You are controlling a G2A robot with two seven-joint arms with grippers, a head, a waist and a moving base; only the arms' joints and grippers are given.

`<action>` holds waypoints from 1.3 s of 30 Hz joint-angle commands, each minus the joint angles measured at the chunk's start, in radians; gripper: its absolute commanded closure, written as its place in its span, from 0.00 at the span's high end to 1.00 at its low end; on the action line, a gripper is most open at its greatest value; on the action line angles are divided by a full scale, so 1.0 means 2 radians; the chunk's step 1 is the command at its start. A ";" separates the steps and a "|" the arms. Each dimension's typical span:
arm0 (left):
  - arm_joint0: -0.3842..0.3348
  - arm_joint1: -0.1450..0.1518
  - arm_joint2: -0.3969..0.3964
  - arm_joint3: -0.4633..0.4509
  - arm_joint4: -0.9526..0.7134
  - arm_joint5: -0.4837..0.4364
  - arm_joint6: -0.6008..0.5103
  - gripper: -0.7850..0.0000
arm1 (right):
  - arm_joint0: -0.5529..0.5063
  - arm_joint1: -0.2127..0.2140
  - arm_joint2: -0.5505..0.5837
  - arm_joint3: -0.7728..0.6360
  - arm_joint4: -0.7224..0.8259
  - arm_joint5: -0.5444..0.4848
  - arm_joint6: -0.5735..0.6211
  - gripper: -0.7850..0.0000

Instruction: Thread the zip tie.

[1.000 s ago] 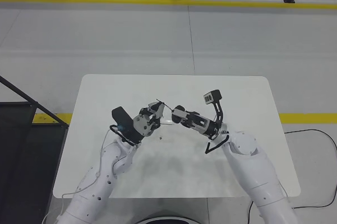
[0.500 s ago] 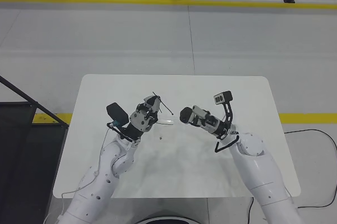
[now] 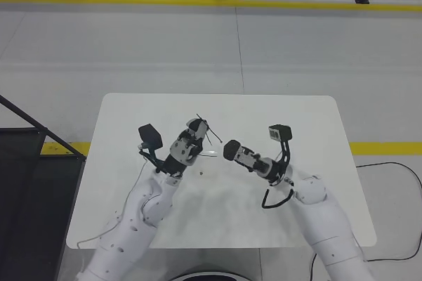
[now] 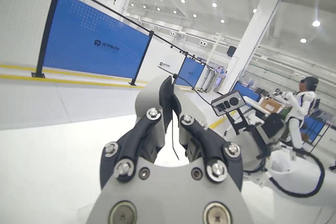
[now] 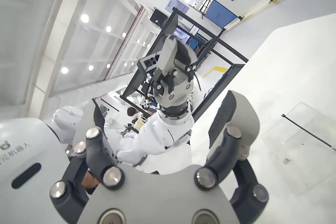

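My left gripper (image 3: 195, 131) is raised over the middle of the white table (image 3: 288, 116) and is shut on a thin black zip tie (image 3: 214, 135). The tie's ends stick out past the fingers on both sides. In the left wrist view the pads (image 4: 165, 93) press together, and the tie's tail (image 4: 172, 135) hangs down between the fingers. My right gripper (image 3: 229, 148) is open and holds nothing, a short way to the right, facing the left one. From the right wrist view the left gripper (image 5: 176, 62) shows beyond the open fingers (image 5: 228, 114), with the tie (image 5: 196, 79) in it.
A clear flat sheet (image 5: 296, 146) lies on the table below the grippers with a second black zip tie (image 5: 305, 130) on it. A small speck (image 3: 201, 171) lies nearby. A black frame (image 3: 14, 105) stands left of the table.
A second ago my right gripper was right up at the tie in the left gripper; it has since drawn back to the right. The left gripper has shifted slightly, still holding the tie.
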 commanded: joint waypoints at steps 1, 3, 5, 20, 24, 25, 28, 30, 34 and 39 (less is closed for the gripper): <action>0.001 -0.001 -0.001 -0.006 -0.039 0.002 -0.029 0.00 | 0.000 0.000 0.002 0.004 -0.007 -0.013 -0.014 1.00; 0.000 -0.001 -0.003 -0.008 -0.040 0.004 -0.034 0.00 | 0.000 0.000 0.002 0.004 -0.007 -0.013 -0.014 1.00; 0.000 -0.001 -0.003 -0.008 -0.040 0.004 -0.034 0.00 | 0.000 0.000 0.002 0.004 -0.007 -0.013 -0.014 1.00; 0.005 -0.001 -0.003 -0.016 -0.041 0.008 -0.037 0.00 | 0.006 -0.005 -0.014 -0.003 -0.079 0.032 -0.087 0.56; 0.005 -0.001 -0.003 -0.016 -0.041 0.008 -0.037 0.00 | 0.011 -0.007 -0.022 0.003 -0.102 0.027 -0.108 0.42; 0.005 -0.001 -0.003 -0.016 -0.041 0.008 -0.037 0.00 | 0.012 -0.008 -0.023 0.004 -0.109 0.026 -0.115 0.40; 0.005 -0.001 -0.003 -0.016 -0.041 0.008 -0.037 0.00 | 0.014 -0.010 -0.029 0.008 -0.129 0.024 -0.133 0.38; 0.005 -0.001 -0.003 -0.016 -0.041 0.008 -0.037 0.00 | 0.015 -0.011 -0.032 0.010 -0.141 0.025 -0.142 0.38; 0.005 -0.001 -0.003 -0.016 -0.041 0.008 -0.037 0.00 | 0.018 -0.013 -0.039 0.013 -0.161 0.029 -0.158 0.39; 0.005 -0.001 -0.003 -0.016 -0.041 0.008 -0.037 0.00 | 0.021 -0.015 -0.047 0.015 -0.178 0.029 -0.171 0.39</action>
